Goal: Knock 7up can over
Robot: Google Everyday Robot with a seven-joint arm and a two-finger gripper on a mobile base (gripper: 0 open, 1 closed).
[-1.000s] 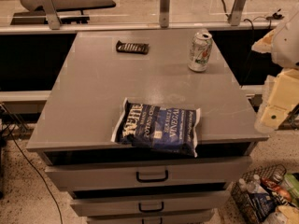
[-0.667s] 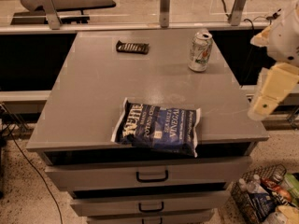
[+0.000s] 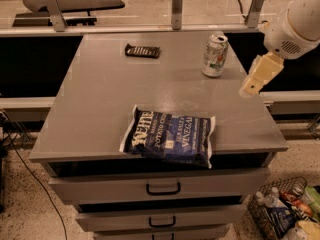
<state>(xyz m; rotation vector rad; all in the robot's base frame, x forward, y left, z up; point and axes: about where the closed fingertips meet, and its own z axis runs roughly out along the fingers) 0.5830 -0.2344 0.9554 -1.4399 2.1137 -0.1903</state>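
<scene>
The 7up can (image 3: pixel 215 55), silvery-white with green and red markings, stands upright near the far right of the grey cabinet top (image 3: pixel 105 99). My gripper (image 3: pixel 249 90) hangs from the white arm at the right edge of the top. It is to the right of the can and a little nearer the front, apart from the can.
A dark blue chip bag (image 3: pixel 170 136) lies flat near the front edge. A small flat black ridged object (image 3: pixel 143 50) lies at the far middle. Drawers with black handles (image 3: pixel 163 188) are below. A wire basket (image 3: pixel 280 214) with bottles stands on the floor at the lower right.
My gripper has moved back and to the left, from beside the right front corner toward the can. The can, the bag and the black object have not moved.
</scene>
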